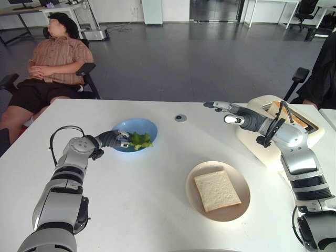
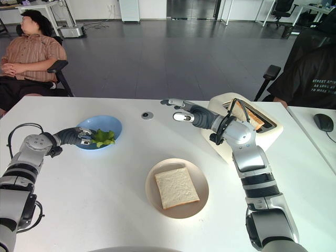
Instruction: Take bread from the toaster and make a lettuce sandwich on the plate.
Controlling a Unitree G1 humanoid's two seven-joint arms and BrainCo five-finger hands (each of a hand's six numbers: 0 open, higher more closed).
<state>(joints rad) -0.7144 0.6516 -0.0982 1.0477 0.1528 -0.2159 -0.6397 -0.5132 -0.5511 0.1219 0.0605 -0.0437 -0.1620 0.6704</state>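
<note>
bread (image 1: pixel 217 190) on plate (image 1: pixel 237 176), left hand (image 1: pixel 116 139) open at lettuce (image 1: pixel 140 140) in bowl (image 1: pixel 137 125), right hand (image 1: pixel 223 106) spread empty by toaster (image 2: pixel 273 129)

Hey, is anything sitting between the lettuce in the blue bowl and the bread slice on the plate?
Nothing visible. Only bare table lies between the blue bowl with the lettuce and the plate holding the bread slice. The right hand hovers farther back, by the toaster.

Bread (image 1: pixel 217 191) on plate (image 1: pixel 239 181); toaster (image 1: pixel 251 148) right (slice (image 2: pixel 253 118) inside); lettuce (image 1: pixel 140 140) in bowl (image 1: pixel 142 126) left.
</note>
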